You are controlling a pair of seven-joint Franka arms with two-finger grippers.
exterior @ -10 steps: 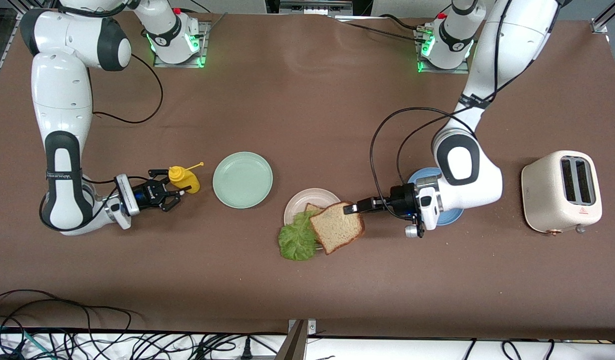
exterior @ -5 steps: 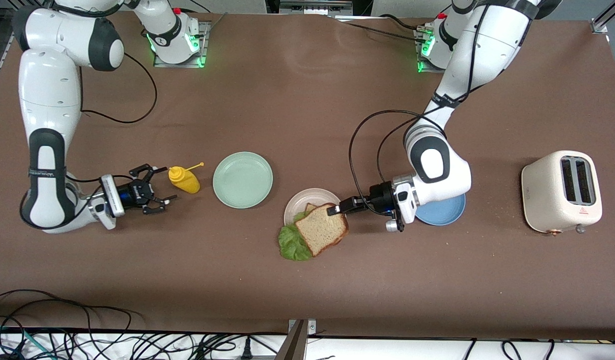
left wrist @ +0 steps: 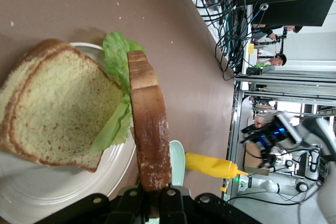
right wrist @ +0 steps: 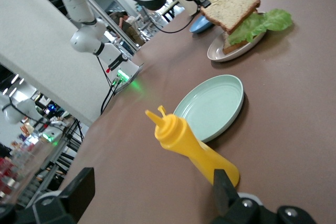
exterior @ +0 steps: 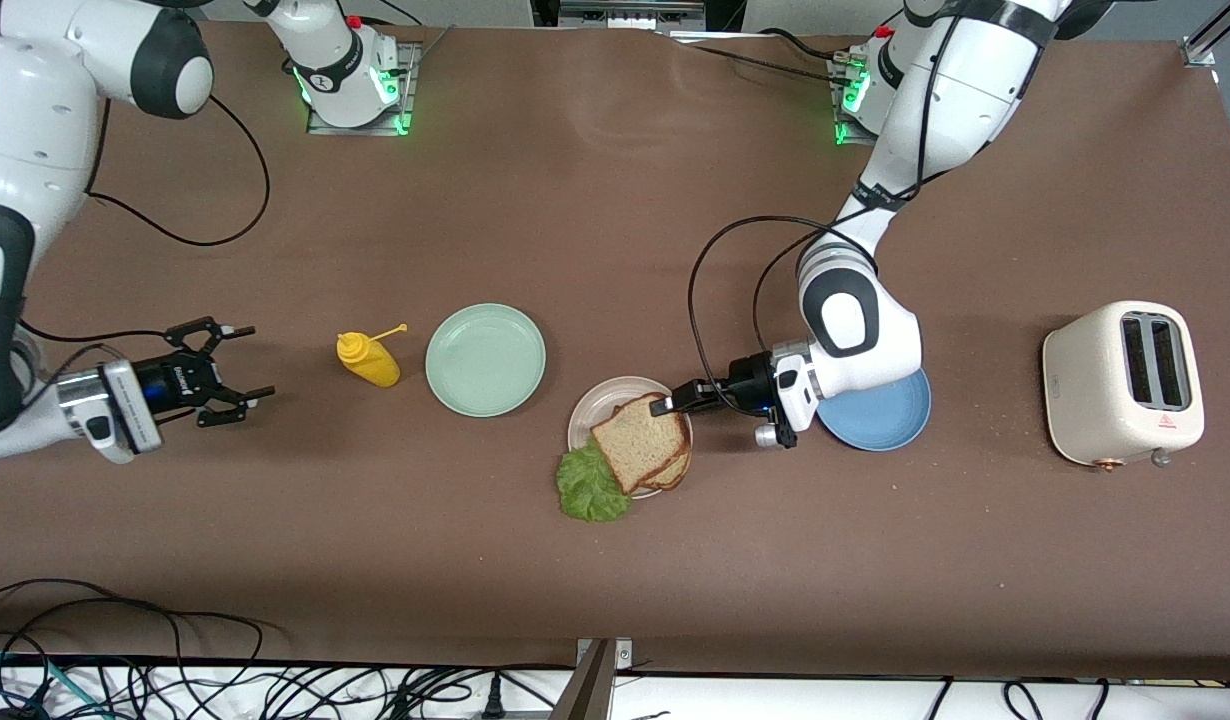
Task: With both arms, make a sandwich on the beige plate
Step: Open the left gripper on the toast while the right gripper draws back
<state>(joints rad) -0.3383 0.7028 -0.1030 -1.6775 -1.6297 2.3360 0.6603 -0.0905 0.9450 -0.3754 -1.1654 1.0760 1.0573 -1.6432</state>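
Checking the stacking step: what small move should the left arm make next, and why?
Probably lower and release. The left gripper is shut on the top bread slice, held tilted over the lettuce and bottom slice on the beige plate. The right gripper is moving open away from the mustard bottle.

No text can be read with certainty. The toaster [exterior: 1121, 384] carries a small red mark on its front side, and it is too small to read.
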